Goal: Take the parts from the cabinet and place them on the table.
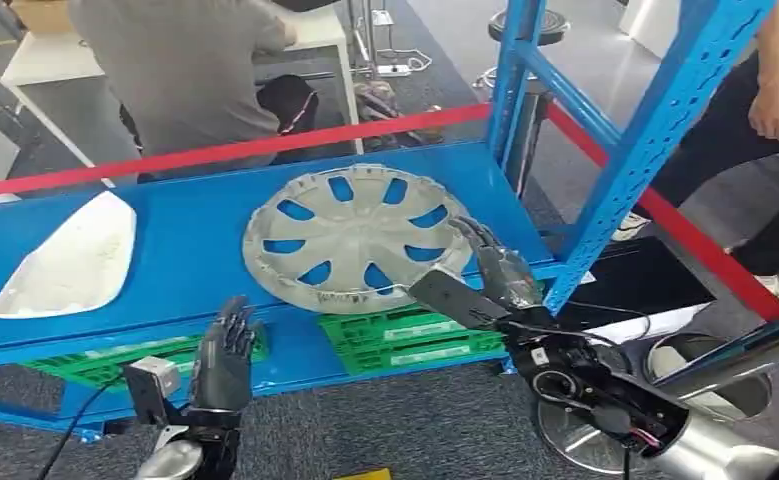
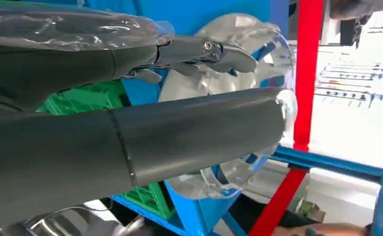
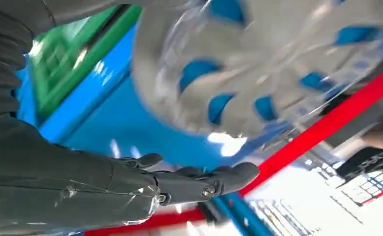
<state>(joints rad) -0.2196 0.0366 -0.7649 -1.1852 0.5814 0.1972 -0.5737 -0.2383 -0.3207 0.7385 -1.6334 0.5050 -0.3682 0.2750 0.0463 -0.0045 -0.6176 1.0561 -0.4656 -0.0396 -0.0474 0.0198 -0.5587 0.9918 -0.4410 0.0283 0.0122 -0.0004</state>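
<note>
While a grey plastic wheel cover [image 1: 355,238] lies flat on the blue shelf [image 1: 190,250] of a metal rack, its near edge jutting slightly over the shelf's front lip, the robot is reaching in to take it. The right hand [image 1: 495,265] sits at the cover's right rim with fingers extended and spread, holding nothing; the right wrist view is blurred, so actual contact is hard to confirm. The left hand [image 1: 223,352] is raised in front of the shelf edge, well left of the cover, fingers straight and apart, also empty. A white curved part [image 1: 70,255] rests further left on the same shelf, and green crates [image 1: 410,335] sit on the level beneath. People are beyond the rack. The grasp seems not yet made; next, both hands likely need to close in on opposite rims.
</note>
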